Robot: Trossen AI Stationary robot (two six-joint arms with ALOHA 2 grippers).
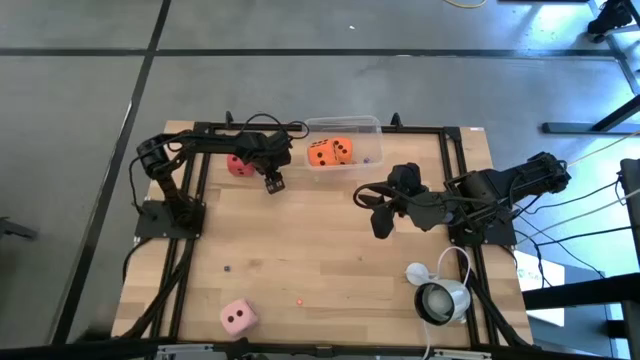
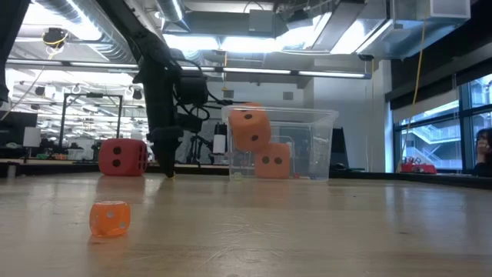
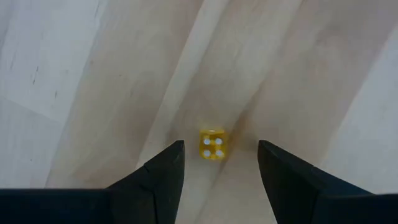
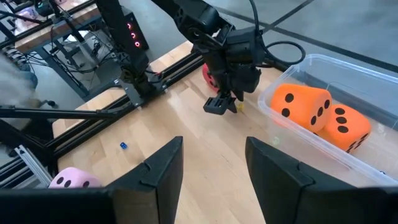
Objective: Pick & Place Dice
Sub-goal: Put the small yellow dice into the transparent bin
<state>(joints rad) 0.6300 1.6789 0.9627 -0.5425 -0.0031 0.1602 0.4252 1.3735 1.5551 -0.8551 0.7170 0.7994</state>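
High view: two soft orange dice [image 1: 329, 152] sit in the clear plastic tub [image 1: 344, 125] at twelve o'clock; the left gripper [image 1: 274, 183], fingers spread, hovers just beside it over a tiny yellow die [image 3: 212, 144]; red die [image 1: 239, 165] behind; pink die [image 1: 238, 318] at seven; right gripper [image 1: 381, 226] spread, empty, at three.

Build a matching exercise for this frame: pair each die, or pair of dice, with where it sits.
Things:
1. two orange dice
2. red die
3. pink die
4. small yellow die

Places:
A. near table edge, far from both arms
B. on bare wood just ahead of the left hand, fingers open
C. inside the clear plastic bin
D. beside the left arm, outside the bin

Pairs: 1-C, 2-D, 3-A, 4-B
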